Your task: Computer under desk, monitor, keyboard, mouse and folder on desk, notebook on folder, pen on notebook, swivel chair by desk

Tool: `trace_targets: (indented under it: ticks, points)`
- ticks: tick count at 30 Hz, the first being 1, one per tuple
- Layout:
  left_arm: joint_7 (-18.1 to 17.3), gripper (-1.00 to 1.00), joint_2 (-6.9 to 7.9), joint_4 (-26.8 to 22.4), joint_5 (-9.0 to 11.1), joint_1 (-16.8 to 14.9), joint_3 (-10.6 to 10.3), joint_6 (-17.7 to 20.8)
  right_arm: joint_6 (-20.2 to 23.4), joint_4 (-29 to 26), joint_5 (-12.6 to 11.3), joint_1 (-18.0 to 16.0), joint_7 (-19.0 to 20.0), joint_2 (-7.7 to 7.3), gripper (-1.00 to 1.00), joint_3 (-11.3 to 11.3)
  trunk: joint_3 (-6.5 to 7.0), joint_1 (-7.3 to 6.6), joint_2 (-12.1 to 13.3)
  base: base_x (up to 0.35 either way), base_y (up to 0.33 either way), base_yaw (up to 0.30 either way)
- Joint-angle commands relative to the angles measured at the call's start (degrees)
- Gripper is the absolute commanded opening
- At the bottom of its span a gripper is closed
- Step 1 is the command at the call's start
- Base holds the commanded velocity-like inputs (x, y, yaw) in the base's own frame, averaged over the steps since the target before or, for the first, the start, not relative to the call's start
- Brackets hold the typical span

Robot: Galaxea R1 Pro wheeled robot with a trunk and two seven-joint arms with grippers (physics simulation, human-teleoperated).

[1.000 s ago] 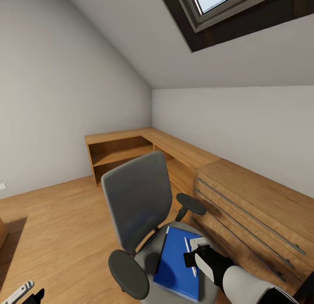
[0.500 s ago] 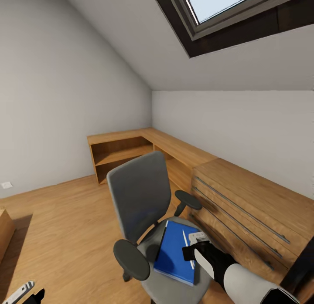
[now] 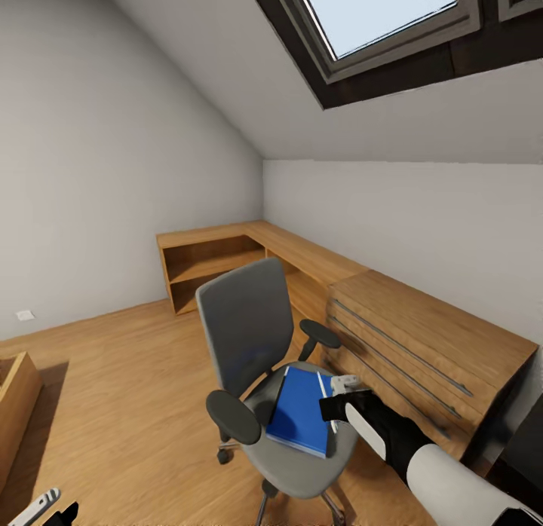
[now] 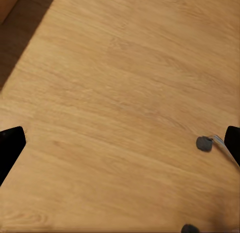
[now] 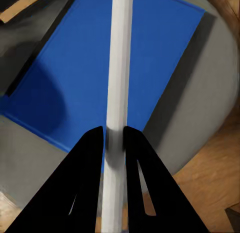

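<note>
The grey swivel chair (image 3: 245, 322) stands on the wood floor in front of the light-wood drawer chest. On its seat (image 5: 200, 93) lies the bright-blue folder (image 3: 298, 409) (image 5: 75, 68). My right gripper (image 3: 337, 405) (image 5: 114, 133) is over the folder's near edge, shut on the thin white pen (image 3: 326, 402) (image 5: 120, 68). The pen runs lengthwise across the folder; I cannot tell whether they touch. My left gripper (image 3: 45, 509) (image 4: 120, 143) hangs low over bare floor, open, with nothing between its fingers.
A light-wood drawer chest (image 3: 422, 337) stands right of the chair, and an L-shaped light-wood shelving unit (image 3: 219, 258) fills the far corner. A wooden box (image 3: 15, 390) sits at the left edge. One chair castor (image 4: 204, 143) shows near the left gripper. A skylight (image 3: 377, 13) is overhead.
The whole head view has shifted: the chair now looks smaller and farther, so the camera moved back. My right gripper stays shut on the pen over the folder.
</note>
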Motion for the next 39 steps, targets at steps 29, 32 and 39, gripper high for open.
trace_targets:
  ticks: [29, 32, 39]
  points:
    - [0.27, 1.0, -2.85, 21.1, -8.96, -0.01, -0.61, -6.51, 24.35, -33.46, -11.59, 0.5, -1.62, -9.94, -1.0, -10.42, 5.14, -6.38, 11.6, -0.007, 0.0, 0.0]
    - [0.24, 1.0, -2.82, 24.16, -9.01, -0.01, -0.64, -10.34, 24.62, -33.94, -11.48, 0.94, -1.66, -10.09, -1.0, -11.11, 5.68, -7.04, 12.81, 0.0, 0.0, 0.0]
    - [0.16, 1.0, -2.91, 25.57, -9.05, -0.01, -0.66, -11.65, 25.38, -40.05, -11.58, 2.37, -1.67, -12.36, -1.0, -11.42, 6.94, -8.58, 15.61, 0.0, 0.0, -0.003]
